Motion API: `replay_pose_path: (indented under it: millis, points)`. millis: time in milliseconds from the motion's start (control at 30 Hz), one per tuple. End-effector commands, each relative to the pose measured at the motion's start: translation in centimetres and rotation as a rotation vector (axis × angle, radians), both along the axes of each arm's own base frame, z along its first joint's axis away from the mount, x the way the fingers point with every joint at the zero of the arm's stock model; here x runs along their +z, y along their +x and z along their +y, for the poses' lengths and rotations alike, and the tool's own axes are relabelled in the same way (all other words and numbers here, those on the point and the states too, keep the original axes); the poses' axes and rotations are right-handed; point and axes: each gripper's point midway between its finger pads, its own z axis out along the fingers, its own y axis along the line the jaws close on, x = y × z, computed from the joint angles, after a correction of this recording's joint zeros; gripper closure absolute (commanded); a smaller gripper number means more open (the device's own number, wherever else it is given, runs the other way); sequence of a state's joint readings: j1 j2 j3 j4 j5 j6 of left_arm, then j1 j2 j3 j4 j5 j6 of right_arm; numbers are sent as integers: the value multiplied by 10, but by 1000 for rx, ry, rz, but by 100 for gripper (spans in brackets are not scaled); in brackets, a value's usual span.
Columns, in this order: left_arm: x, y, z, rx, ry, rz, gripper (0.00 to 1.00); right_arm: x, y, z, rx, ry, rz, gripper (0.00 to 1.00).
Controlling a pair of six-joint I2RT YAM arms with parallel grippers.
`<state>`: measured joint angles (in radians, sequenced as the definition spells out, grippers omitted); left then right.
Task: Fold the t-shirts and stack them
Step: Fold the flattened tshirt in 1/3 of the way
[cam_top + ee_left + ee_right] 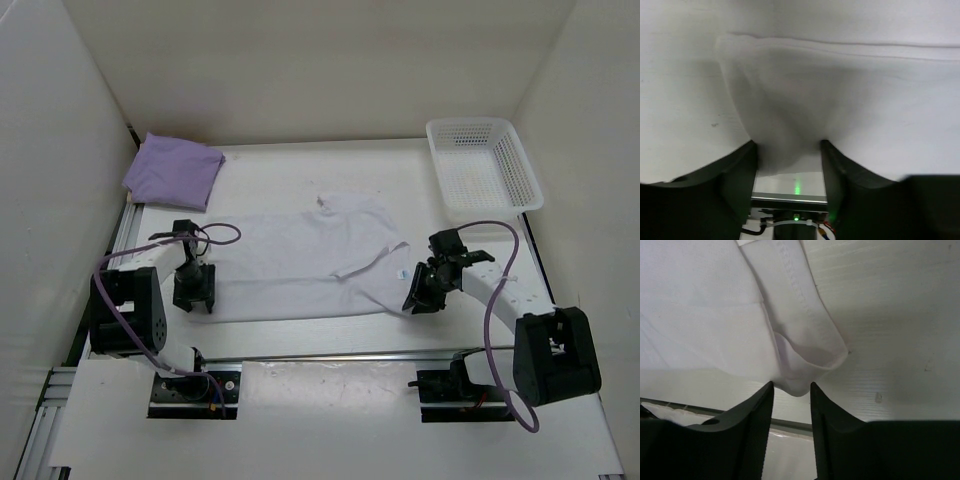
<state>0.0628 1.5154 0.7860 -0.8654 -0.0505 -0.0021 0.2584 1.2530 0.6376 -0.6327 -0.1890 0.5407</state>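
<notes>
black fingers (740, 175) of the left gripper (789, 145) stand parted at the 8 o'clock corner of the white t-shirt (310, 265), loose cloth bunched in the gap but not pinched. right gripper (791, 385), at the shirt's 4 o'clock side, likewise has its jaws apart, a hemmed fold (810, 350) reaching its tips. the white shirt lies partly folded mid-table (330, 335), small blue label (397, 272) toward its 3 o'clock end. folded lavender t-shirt (172, 170) rests at 10 o'clock; white perforated basket (528, 175) stands at 2 o'clock.
</notes>
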Motion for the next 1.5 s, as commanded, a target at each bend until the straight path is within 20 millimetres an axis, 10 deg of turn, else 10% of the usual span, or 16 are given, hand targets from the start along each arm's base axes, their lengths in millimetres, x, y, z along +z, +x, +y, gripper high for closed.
replay_pose_path:
  millis: [0, 133, 267, 700, 833, 1000, 1200, 1467]
  points:
    - [-14, -2, 1, -9, 15, 26, 41, 0, 9, 9, -5, 45, -32, 67]
    - [-16, 1, 2, -19, 24, 30, 68, 1, 23, 9, -11, 26, -41, 94]
    - [-17, 5, 6, -19, 47, 34, 90, 12, 39, 6, -24, -4, -90, 100]
    - [-15, 9, 9, -18, 66, 26, 90, -2, 60, -12, -39, -78, -17, 100]
    - [-15, 9, 9, -18, 66, 26, 90, -2, 67, -22, -78, -91, -20, 76]
    - [-15, 9, 6, -18, 48, 25, 90, 20, 68, -27, -79, -108, -86, 71]
    - [-15, 9, 6, -18, 48, 25, 90, 29, 33, -19, -72, -31, -129, 38]
    - [-15, 9, 6, -18, 48, 25, 90, -7, 6, -5, -81, 27, -20, 35]
